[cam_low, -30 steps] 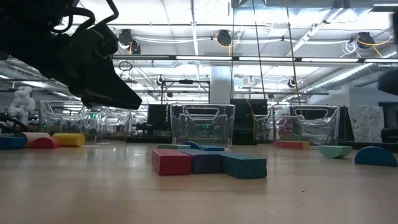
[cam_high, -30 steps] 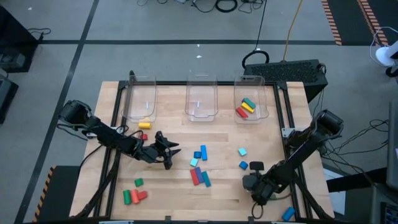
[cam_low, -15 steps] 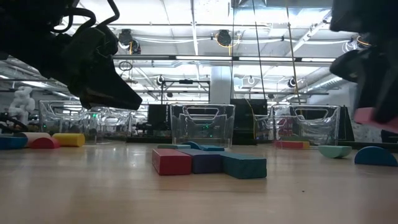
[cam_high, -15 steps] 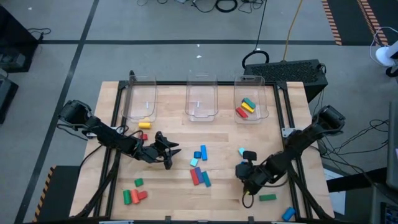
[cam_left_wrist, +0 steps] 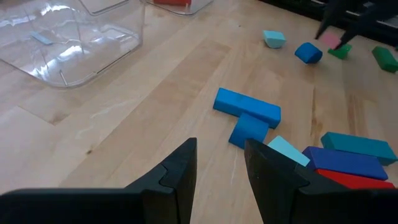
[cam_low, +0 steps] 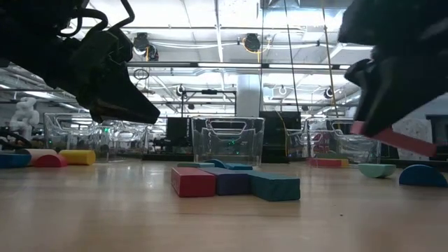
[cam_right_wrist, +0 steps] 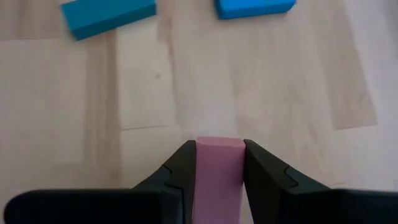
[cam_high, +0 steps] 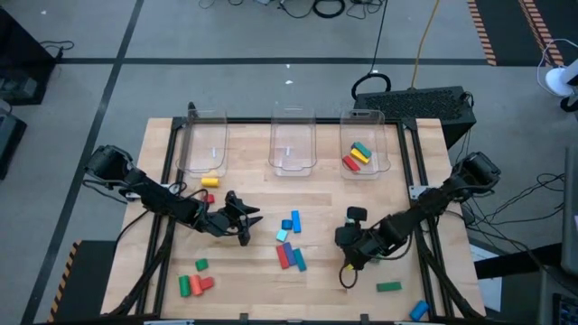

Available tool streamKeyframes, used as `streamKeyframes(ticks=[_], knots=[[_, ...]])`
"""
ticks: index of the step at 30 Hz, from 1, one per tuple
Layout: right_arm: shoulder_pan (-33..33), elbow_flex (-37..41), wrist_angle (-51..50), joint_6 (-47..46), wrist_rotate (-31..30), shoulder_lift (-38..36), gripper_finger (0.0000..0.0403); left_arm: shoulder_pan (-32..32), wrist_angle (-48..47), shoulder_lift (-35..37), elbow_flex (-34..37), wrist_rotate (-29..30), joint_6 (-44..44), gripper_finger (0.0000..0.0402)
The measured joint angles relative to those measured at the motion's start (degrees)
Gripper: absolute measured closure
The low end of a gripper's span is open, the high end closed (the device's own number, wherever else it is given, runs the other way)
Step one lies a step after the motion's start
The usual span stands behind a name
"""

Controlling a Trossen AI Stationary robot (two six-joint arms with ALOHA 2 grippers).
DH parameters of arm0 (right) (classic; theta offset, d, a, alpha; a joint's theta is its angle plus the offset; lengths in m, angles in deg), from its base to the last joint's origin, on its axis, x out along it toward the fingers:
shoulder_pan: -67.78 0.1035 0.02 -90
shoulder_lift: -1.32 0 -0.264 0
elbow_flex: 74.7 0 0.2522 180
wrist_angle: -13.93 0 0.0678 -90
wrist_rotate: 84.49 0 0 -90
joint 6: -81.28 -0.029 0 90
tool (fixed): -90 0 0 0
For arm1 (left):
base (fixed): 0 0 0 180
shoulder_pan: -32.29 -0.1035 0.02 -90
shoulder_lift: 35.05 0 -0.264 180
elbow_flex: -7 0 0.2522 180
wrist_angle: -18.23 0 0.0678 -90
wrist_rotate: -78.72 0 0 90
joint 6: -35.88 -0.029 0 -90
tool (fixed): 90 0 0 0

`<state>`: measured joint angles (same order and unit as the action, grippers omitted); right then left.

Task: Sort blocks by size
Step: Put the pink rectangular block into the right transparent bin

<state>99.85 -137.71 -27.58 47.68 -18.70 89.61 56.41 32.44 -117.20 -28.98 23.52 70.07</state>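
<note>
From above, the right gripper (cam_high: pixel 349 240) sits over the table (cam_high: pixel 253 289) right of centre, just right of the centre blocks; its load is hidden from this angle. Left gripper (cam_high: pixel 242 219) waits over the left-middle of the table, nothing between its fingers. Blocks are scattered: a red/blue/teal cluster (cam_high: pixel 290 256) at centre, two blue bars (cam_high: pixel 292 221) just above it, a green bar (cam_high: pixel 388 287) near the front right, a red and green group (cam_high: pixel 193 283) at front left, a yellow piece (cam_high: pixel 209 181) by the left bin (cam_high: pixel 204 142). Middle bin (cam_high: pixel 292 144) holds no blocks; right bin (cam_high: pixel 363 144) holds red, yellow and green pieces (cam_high: pixel 358 156). Low view: right gripper (cam_low: pixel 378 105) hangs above the table at the right, clamped on a pink bar (cam_low: pixel 395 138) tilted down to the right, clear of the surface. Red, blue and teal bars (cam_low: pixel 234 183) lie side by side at centre. Left wrist view: left gripper (cam_left_wrist: pixel 219 165) fingers apart and empty, above bare wood, with blue blocks (cam_left_wrist: pixel 247 112) beyond it. Right wrist view: right gripper (cam_right_wrist: pixel 219 165) clenched on the pink bar (cam_right_wrist: pixel 217 177), both fingers pressed against its sides, held above the table with two blue blocks (cam_right_wrist: pixel 109 15) farther off.
</note>
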Motion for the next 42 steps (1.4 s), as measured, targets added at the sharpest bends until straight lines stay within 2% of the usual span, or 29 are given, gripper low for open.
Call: streamKeyframes(ticks=[6, 11, 17, 28, 37, 42], knots=[[-3.4, 0.0, -0.3, 2.0, -1.2, -2.9, 0.0312, 0.0, 0.0, 0.0, 0.0, 0.0, 0.0, 0.0265], [-5.8, 0.0, -0.9, 5.0, -4.6, -8.2, 0.0312, 0.0, 0.0, 0.0, 0.0, 0.0, 0.0, 0.0265], [-9.5, 0.0, -1.3, 9.2, -4.8, -15.1, 0.0312, 0.0, -0.1, 0.0, 0.0, 0.0, 0.0, 0.0265], [-20.1, 0.0, -4.6, 13.1, -7.3, -23.0, 0.0312, 0.0, 0.0, 0.0, 0.0, -0.1, 0.0, 0.0265], [-30.2, 0.0, -5.5, 16.8, -6.7, -26.4, 0.0312, 0.0, -0.1, 0.0, 0.0, -0.1, 0.0, 0.0265], [-39.6, 0.0, -6.3, 18.2, -0.8, -27.2, 0.0312, 0.0, -0.1, 0.0, 0.0, 0.0, 0.0, 0.0265]])
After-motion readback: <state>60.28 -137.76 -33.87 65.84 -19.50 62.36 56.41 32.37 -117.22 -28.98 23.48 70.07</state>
